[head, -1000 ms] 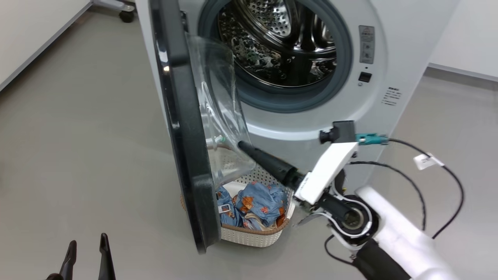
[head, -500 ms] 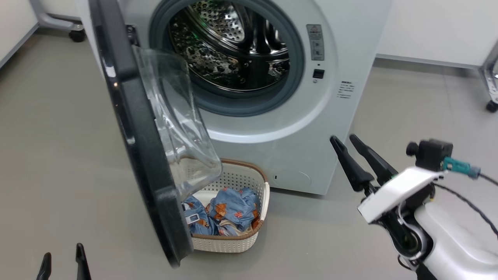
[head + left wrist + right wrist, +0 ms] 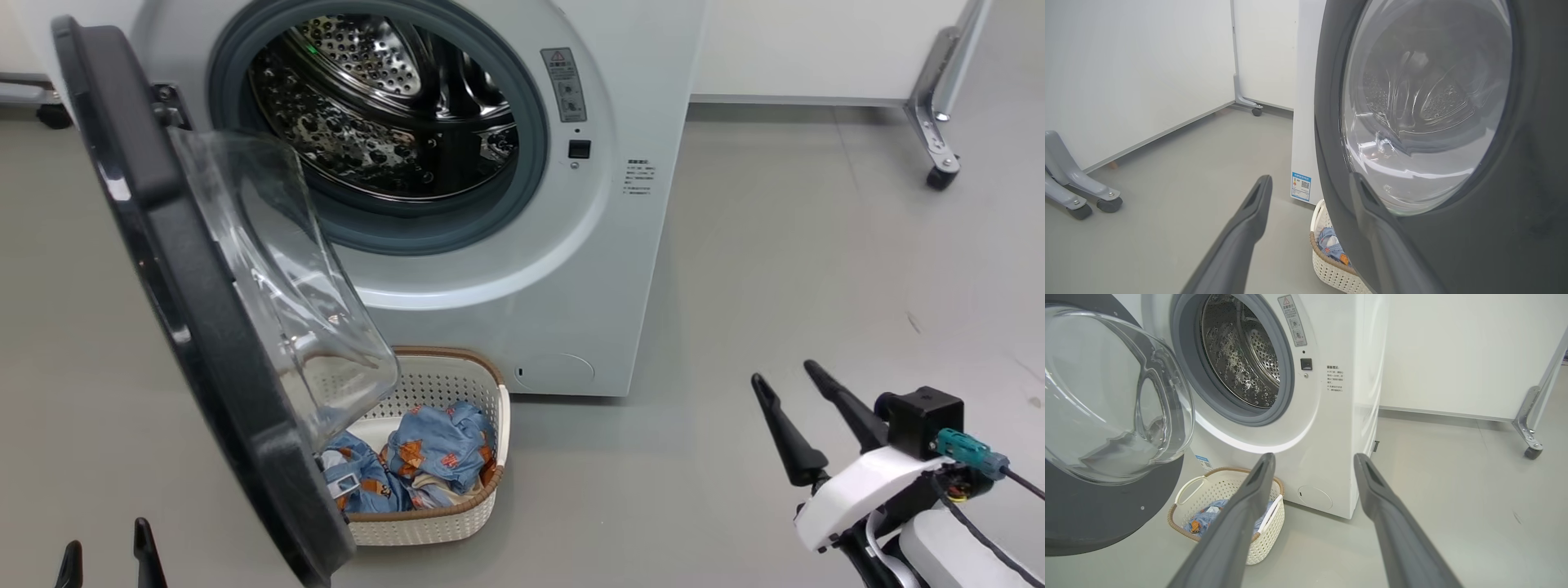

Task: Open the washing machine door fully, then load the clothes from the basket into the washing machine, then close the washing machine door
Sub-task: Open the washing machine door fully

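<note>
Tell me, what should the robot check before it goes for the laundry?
1. Open washing machine door: ok; whether fully open, cannot tell.
2. Unblocked drum mouth: ok.
3. Visible clothes lying in the basket: ok.
4. Clear way down to the basket: not ok; the door's glass bowl hangs over part of it in the head view.
5. Open, empty right gripper: ok.
6. Open, empty left gripper: ok.

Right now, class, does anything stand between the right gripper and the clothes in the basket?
Nothing visible does: bare floor lies between the right gripper and the basket holding the clothes. The washing machine door stands at the basket's left side.
</note>
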Available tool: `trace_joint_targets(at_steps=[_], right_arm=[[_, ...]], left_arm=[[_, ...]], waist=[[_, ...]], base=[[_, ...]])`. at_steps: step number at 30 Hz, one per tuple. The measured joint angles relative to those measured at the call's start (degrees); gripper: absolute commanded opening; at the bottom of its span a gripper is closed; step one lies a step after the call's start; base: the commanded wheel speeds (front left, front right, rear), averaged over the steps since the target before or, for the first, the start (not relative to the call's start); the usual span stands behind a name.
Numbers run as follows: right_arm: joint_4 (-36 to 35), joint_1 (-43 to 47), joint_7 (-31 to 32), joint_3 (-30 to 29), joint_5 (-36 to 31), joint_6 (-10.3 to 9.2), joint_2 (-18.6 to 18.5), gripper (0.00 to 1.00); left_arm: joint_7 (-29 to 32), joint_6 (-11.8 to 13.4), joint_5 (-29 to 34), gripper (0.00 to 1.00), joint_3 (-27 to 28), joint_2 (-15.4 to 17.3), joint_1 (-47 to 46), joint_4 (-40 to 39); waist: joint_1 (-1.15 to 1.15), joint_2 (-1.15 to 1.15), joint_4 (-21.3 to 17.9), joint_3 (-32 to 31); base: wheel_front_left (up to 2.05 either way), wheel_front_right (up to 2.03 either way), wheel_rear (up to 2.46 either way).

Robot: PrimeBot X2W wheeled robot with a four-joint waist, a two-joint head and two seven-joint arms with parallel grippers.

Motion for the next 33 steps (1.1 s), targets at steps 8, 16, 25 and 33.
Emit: trace_joint_targets(at_steps=[8, 16, 25, 33], right_arm=[[-5.47, 5.99, 0.18, -9.4, -9.95, -5.14, 3.16, 1.0], [-8.05, 12.68, 0.18, -15.12, -16.17, -6.75, 5.57, 1.0], [-11.34, 17.58, 0.18, -21.31, -21.42, -6.81, 7.88, 1.0], [-12.57, 19.88, 0.18, -24.83, -23.54, -6.64, 9.29, 1.0]], left_arm=[[0.0, -0.12, -0.57, 1.0, 0.49, -0.03, -0.03, 1.04], [0.0, -0.18, -0.58, 1.0, 0.85, -0.04, -0.17, 1.35], [0.0, -0.23, -0.99, 1.0, 2.61, -0.05, 0.04, 1.76], [0.0, -0.24, -0.99, 0.0, 2.64, -0.08, -0.01, 2.22]], waist=[[0.0, 0.0, -1.85, 0.97], [0.0, 0.0, -2.29, 1.47], [0.0, 0.0, -3.26, 1.64], [0.0, 0.0, -3.41, 1.89]], base=[[0.0, 0.0, 0.0], [0.0, 0.0, 0.0], [0.0, 0.0, 0.0], [0.0, 0.0, 0.0]])
